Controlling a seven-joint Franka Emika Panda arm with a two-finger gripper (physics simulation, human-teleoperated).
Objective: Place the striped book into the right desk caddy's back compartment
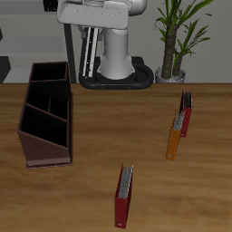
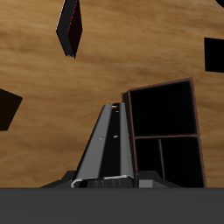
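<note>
Striped book [image 1: 88, 47], thin flat slab w/ pale page edge, clamped in gripper [image 1: 90, 27] beside right desk caddy [image 1: 45, 118], slant-sided dark wood box nr tabletop's side edge.

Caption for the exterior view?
Right desk caddy, with red book, orange book and third book standing apart on wooden table.

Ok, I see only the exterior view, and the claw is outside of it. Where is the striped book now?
Observer: The wrist view shows the striped book edge-on, reaching out from just under the camera, so it seems to be held.
Operator: Is it over the right desk caddy?
Observer: Not yet. It runs alongside the rim of the right desk caddy and crosses none of the compartments.
</note>
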